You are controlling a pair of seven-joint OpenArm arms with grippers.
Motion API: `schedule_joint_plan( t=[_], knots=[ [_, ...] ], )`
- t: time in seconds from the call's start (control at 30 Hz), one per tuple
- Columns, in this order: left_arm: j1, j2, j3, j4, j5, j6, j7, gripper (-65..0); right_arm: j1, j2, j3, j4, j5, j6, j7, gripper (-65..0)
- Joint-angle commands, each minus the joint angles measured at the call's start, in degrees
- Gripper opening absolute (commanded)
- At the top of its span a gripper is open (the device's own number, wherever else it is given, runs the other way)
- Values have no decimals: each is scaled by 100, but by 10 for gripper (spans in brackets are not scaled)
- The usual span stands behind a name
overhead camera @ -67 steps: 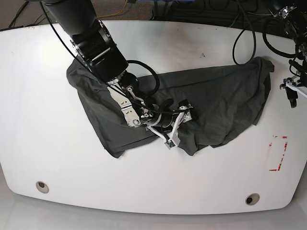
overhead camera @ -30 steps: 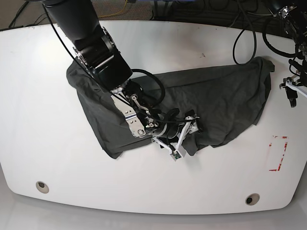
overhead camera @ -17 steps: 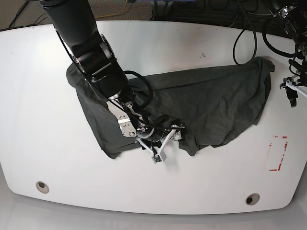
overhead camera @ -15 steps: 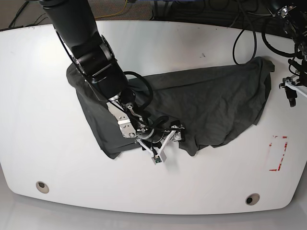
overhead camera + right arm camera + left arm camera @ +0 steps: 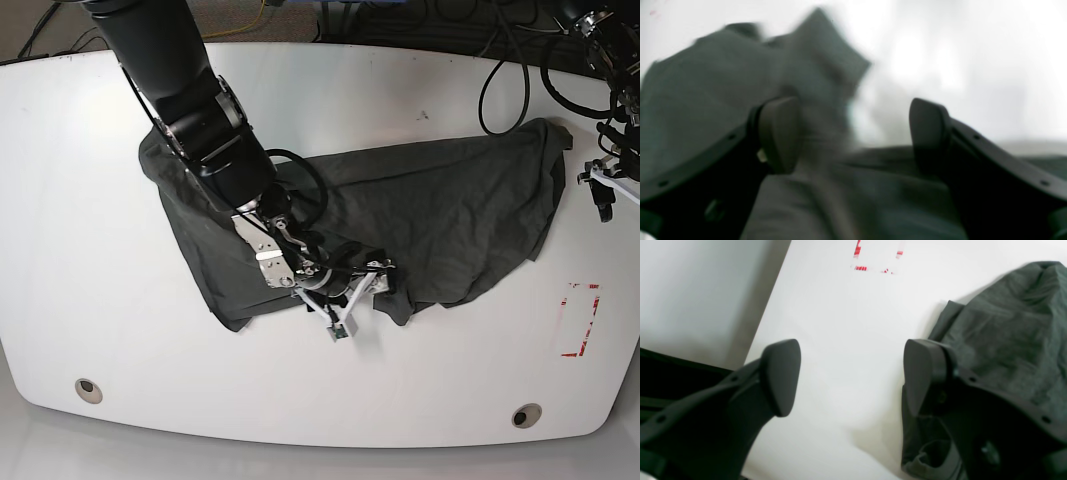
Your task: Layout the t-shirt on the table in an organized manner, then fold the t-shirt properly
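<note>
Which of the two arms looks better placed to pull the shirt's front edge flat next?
Probably the right one: its open claw sits over the near hem of the t-shirt. The left claw, also open, hangs off by the table's side edge beside the shirt's corner.

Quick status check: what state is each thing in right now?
t-shirt: spread out on the table, wrinkled, not folded.
right gripper: open, low over the shirt's near hem.
left gripper: open, holding nothing, at the shirt's edge.
table: bears the shirt.
</note>
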Motion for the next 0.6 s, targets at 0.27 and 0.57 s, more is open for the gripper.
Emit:
schedule_joint_plan(
  t=[0.27,0.57],
  knots=[
    [-48,-97,-19,88,-36,22,-117,-200,207,-318,-11,134,69,80,-28,-168],
    [-48,-97,-19,88,-36,22,-117,-200,207,-326,-20,134,51,80,-28,-171]
  ],
)
